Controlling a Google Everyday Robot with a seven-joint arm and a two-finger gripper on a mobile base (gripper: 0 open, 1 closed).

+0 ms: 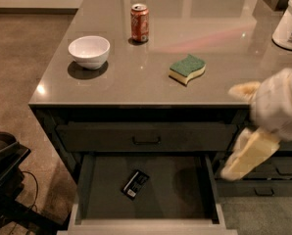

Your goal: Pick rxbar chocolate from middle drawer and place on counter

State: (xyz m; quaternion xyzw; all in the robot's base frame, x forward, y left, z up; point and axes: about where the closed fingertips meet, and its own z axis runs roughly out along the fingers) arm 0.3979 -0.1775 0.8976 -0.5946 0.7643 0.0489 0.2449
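Below, the middle drawer (185,199) is seen pulled open, and the rxbar chocolate (135,183) is laid flat on its dark floor, left of centre, white label toward the front. On the surface (151,82) above are set a white bowl (89,51), a red can (139,22) and a green-and-yellow sponge (187,68). At right, the blurred end effector (234,131) is held before the cabinet front, spread open, nothing gripped.

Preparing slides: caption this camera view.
Pale gripper hovers right of the open dark grey middle drawer, where the small black rxbar chocolate lies.
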